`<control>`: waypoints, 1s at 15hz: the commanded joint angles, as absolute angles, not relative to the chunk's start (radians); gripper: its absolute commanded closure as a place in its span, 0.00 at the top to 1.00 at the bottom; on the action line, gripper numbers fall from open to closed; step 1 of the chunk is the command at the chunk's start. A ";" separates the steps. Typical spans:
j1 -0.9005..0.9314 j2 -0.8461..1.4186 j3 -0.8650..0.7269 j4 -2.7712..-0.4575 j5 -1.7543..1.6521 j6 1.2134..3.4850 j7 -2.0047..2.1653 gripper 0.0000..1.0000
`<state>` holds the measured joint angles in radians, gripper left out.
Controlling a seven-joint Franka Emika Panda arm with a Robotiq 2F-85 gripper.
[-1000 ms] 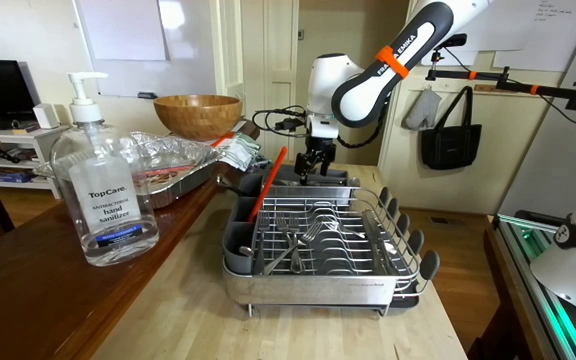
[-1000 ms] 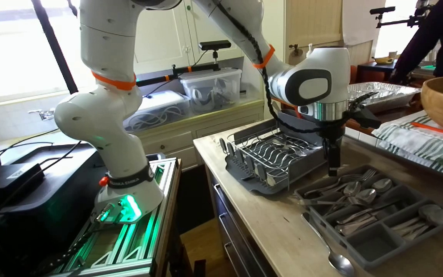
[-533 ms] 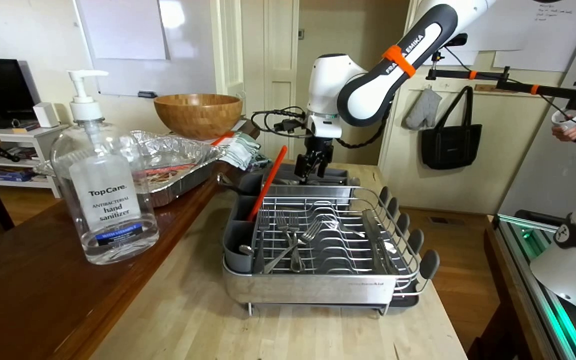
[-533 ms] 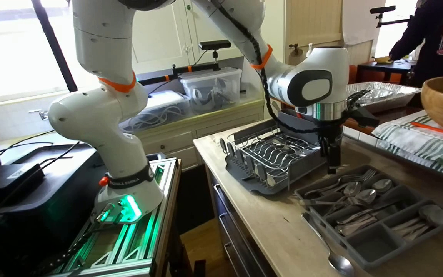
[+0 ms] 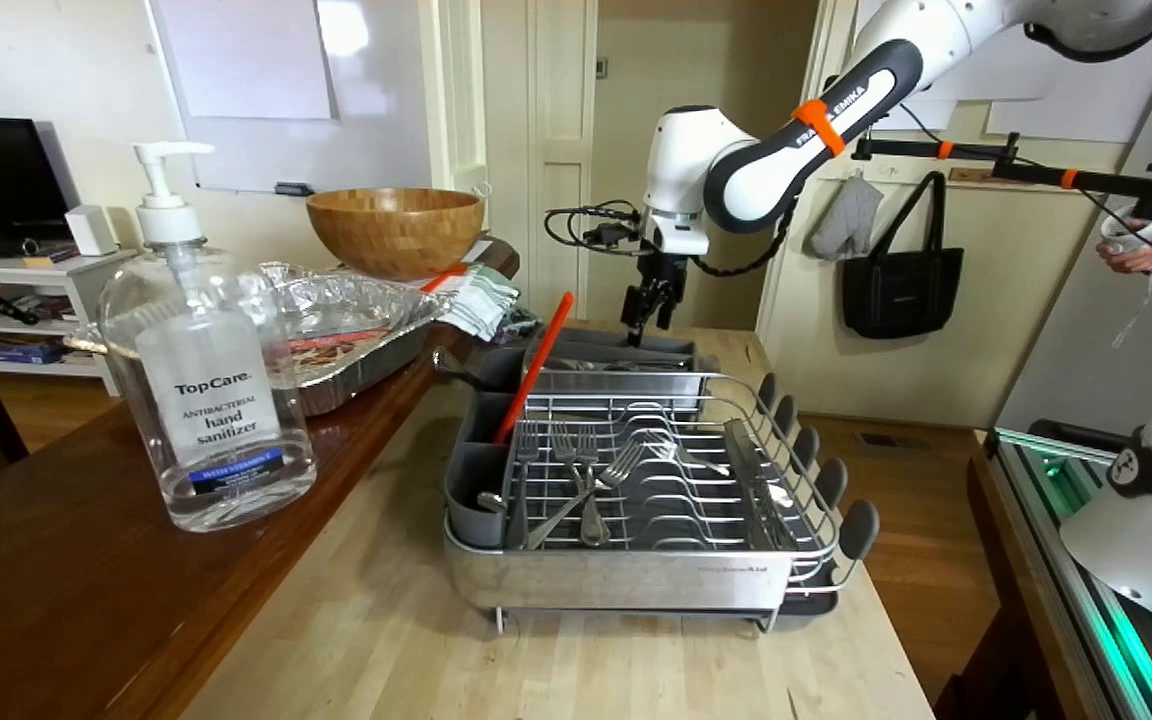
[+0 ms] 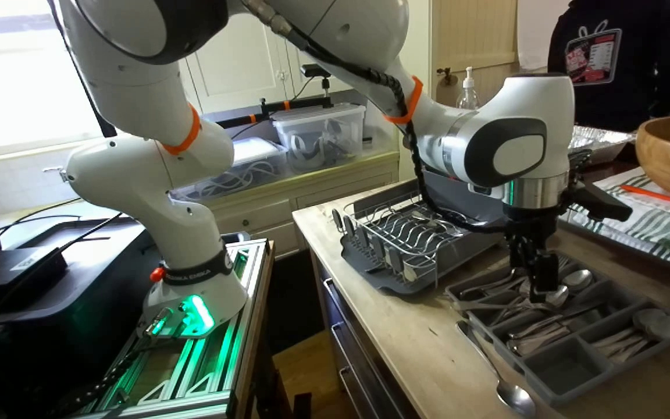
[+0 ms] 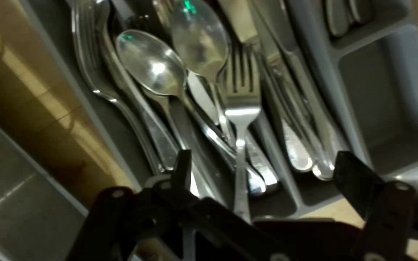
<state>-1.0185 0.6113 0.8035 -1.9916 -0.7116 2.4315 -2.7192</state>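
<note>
My gripper [image 7: 265, 170] stands open above a grey cutlery tray [image 6: 567, 372], its two fingers wide apart with nothing held between them. In the wrist view a fork [image 7: 243, 105] lies on top of the pile, its handle running down into the gap between the fingertips as seen from above. Two spoons, one with its bowl [image 7: 151, 61] catching the light, rest left of that fork, among other forks. Knives and handles [image 7: 312, 90] fill the neighbouring compartment. An exterior view has the gripper [image 6: 538, 285] over the tray's middle. Whether the fingertips touch any cutlery I cannot tell.
A dish rack [image 5: 616, 580] with forks and knives stands beside the tray. A loose spoon [image 6: 515, 398] lies on the counter by the tray. Sanitizer bottle [image 5: 221, 400], wooden bowl [image 5: 396, 235] and striped towel [image 6: 640, 218] sit alongside. A person [image 6: 614, 87] stands behind.
The arm has reached farther out: the gripper shifted right in both exterior views, from near the rack's end to over the cutlery tray. It stayed open. The person behind has moved.
</note>
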 commanded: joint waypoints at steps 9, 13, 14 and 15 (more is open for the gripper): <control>-0.783 0.539 0.520 -1.972 -0.501 2.489 -2.759 1.00; -0.661 0.513 0.401 -1.989 -0.405 2.515 -2.772 0.98; -0.738 0.545 0.490 -1.975 -0.499 2.481 -2.705 0.95; -0.587 0.514 0.337 -1.979 -0.379 2.514 -2.771 0.95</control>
